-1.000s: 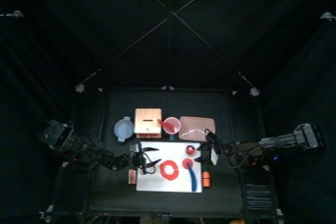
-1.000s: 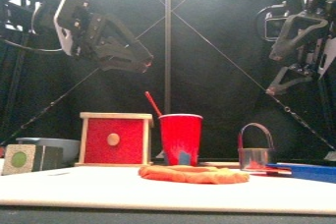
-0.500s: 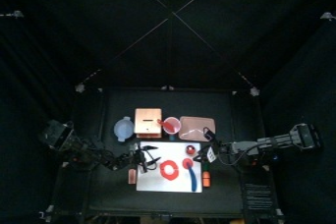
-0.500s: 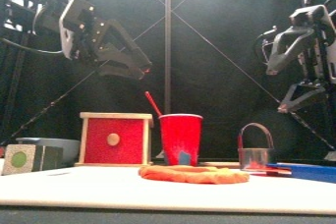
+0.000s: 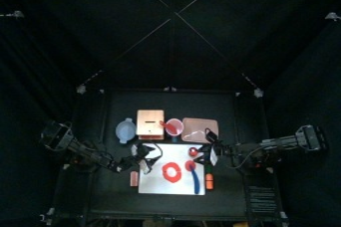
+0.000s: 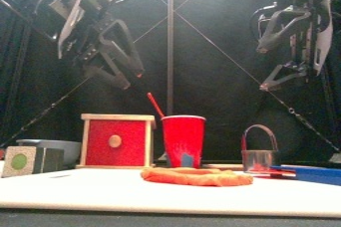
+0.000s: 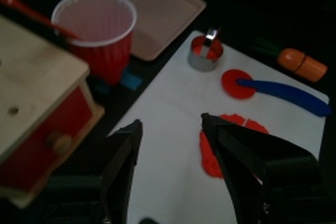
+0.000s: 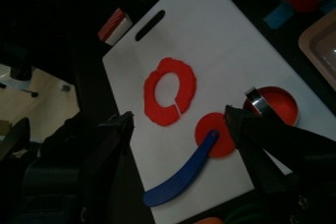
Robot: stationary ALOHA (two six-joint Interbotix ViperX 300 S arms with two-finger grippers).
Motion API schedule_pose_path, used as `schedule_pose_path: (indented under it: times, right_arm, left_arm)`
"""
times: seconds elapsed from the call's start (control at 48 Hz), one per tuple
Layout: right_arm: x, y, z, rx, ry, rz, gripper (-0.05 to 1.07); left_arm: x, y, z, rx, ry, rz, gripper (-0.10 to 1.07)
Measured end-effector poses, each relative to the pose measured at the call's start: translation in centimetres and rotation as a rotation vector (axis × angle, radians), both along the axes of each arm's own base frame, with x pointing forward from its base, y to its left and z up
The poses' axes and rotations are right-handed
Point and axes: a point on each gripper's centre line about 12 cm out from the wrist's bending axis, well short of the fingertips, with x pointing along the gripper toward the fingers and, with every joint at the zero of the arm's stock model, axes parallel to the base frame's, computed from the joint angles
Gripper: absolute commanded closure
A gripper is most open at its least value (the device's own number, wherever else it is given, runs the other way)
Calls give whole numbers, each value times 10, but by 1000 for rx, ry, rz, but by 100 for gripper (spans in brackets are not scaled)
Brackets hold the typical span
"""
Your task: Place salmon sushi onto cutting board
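The salmon sushi [image 8: 116, 26], a small red piece with a pale side, lies on the black table just off the handle end of the white cutting board [image 8: 223, 51]. In the top view it lies [image 5: 135, 178] at the board's [image 5: 155, 187] left edge. My left gripper [image 7: 184, 159] is open and empty, high above the board's left part [image 5: 147, 155]. My right gripper [image 8: 184, 154] is open and empty, high above the board's right side [image 5: 218, 155]. In the front view both grippers, left [image 6: 118, 64] and right [image 6: 285, 70], hang well above the table.
On the board lie a red ring [image 8: 171, 90], a pizza cutter with a red wheel and a blue handle [image 8: 191, 169], and a small metal cutter. Behind it stand a wooden box [image 6: 116, 140], a red cup [image 6: 182, 139] and a pink tray [image 7: 164, 12]. An orange piece [image 7: 305, 65] lies off the board's right.
My left arm has shifted slightly and turned its gripper, which is about as high as before. My right arm has shifted slightly upward. Nothing on the table has moved.
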Motion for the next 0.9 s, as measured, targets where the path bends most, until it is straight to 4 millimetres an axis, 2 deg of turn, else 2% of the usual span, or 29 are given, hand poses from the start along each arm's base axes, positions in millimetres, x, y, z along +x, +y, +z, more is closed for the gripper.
schedule_pose_path:
  times: [0.188, 0.292, 0.688, 0.792, 0.896]
  right_arm:
    - [0, 0, 0, 25, 6, -16, 1]
    - [-1, -1, -1, 22, 14, -18, 1]
    - [-7, -3, 2, -2, 33, -26, 1]
    - [-7, -3, 2, -5, 33, -25, 1]
    - [-8, -3, 0, -8, 38, -24, 1]
  left_arm:
    - [-13, -2, -5, -171, 126, 219, 11]
    - [-24, -11, -8, -268, 227, 320, 11]
    - [-53, -61, -26, -609, 470, 496, 11]
    - [-57, -68, -27, -646, 494, 511, 11]
    - [-62, -69, -37, -652, 519, 552, 11]
